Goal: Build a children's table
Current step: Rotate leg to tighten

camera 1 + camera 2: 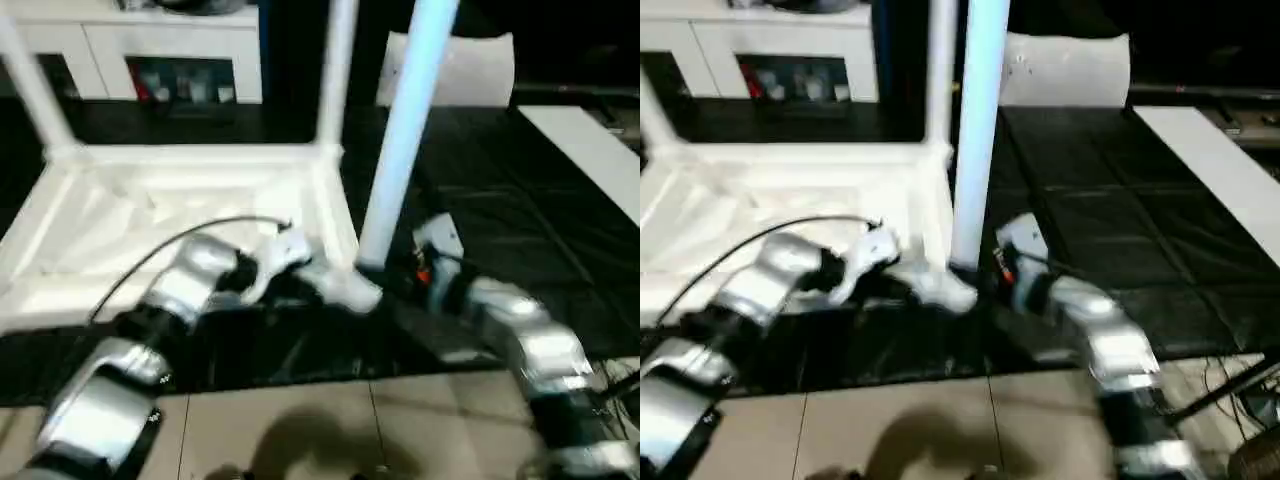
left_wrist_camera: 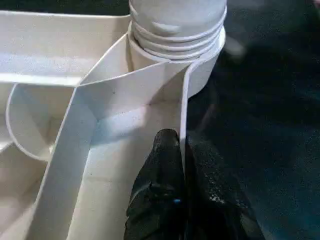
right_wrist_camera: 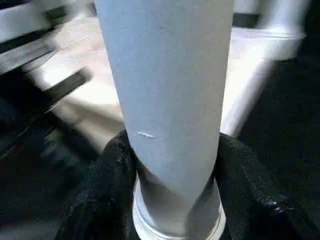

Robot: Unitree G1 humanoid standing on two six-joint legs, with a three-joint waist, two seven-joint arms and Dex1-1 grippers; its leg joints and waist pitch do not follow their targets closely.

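While upright in its socket, leg point(image 3: 170, 110) inside right claw's point(image 3: 172, 165) clasp.

You see a smooth white plastic table top point(image 1: 180, 210) with faintly glossy ribs, and a leg point(image 3: 165, 95) of matt plastic with a threaded end. The fingers point(image 2: 160, 195) look like coarse black rubber, the forearms point(image 1: 110, 400) polished silver metal, the mat point(image 1: 520, 220) creased and shiny black
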